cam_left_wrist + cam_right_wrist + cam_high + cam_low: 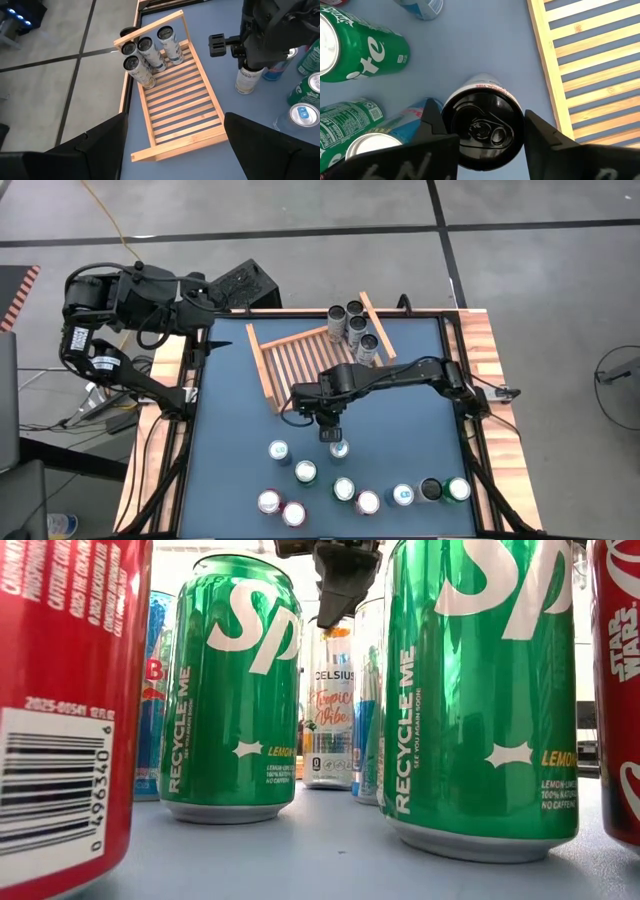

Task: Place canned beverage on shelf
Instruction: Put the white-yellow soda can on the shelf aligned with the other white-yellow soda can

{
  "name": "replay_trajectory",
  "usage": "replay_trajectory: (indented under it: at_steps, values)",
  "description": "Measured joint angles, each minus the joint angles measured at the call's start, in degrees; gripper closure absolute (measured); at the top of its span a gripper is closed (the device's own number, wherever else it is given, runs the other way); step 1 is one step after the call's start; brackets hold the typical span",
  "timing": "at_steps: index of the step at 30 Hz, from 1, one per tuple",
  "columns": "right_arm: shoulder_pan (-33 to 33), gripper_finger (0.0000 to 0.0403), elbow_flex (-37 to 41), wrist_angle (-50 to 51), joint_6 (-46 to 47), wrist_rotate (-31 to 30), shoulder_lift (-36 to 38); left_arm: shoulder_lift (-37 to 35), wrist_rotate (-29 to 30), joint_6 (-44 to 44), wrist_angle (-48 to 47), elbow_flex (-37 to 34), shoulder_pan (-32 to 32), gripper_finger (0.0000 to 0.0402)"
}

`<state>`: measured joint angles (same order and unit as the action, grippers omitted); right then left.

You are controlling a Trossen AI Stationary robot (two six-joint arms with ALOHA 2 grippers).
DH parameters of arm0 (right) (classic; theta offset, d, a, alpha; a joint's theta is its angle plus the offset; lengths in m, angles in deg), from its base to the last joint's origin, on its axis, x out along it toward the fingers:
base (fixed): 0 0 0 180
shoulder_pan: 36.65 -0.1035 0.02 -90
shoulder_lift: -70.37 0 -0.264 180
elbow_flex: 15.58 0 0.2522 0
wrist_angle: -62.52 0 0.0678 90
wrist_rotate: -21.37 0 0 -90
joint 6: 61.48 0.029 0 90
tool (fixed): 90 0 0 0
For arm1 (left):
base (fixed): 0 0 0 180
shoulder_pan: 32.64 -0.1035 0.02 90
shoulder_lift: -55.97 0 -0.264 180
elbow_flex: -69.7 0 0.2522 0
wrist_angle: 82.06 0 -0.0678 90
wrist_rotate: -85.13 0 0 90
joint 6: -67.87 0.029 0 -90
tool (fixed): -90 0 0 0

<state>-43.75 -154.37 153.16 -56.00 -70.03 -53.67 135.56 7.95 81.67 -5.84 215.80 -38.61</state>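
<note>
shelf (pixel 305 358): slatted wood, four cans in far corner | Celsius can (pixel 482 127): upright beside shelf

Two dark jointed arms (pixel 400 372), black cabling

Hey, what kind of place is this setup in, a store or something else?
Probably a robotics lab or test workshop, not a store: two arms bolted to a blue-topped table, bare grey tiled floor with a loose cable, and a small wooden shelf with assorted drink cans set out like a practice task.
</note>
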Motion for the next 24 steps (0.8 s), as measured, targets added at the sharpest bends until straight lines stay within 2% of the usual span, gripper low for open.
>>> replay_trajectory:
  at_steps: [5, 13, 15, 24]
  values:
    - [0.00, 0.0288, -1.28, 2.11, -1.26, 0.02, -0.10, 0.00, 0.00, -0.06, 0.00, 0.00, 0.00, 0.0083]
    - [1.75, 0.0288, -7.69, 7.23, -4.88, 0.13, 0.57, 0.00, 0.00, -0.07, 0.00, 0.00, -0.01, 0.0083]
    - [2.82, 0.0288, -9.91, 9.35, -6.96, -0.05, 0.58, 0.00, 0.00, -0.08, 0.00, 0.00, 0.00, 0.0083]
    - [12.41, 0.0288, -8.66, 10.07, -19.38, -4.10, 5.45, 0.02, 1.91, -0.07, 0.02, 0.00, -0.02, 0.0083]
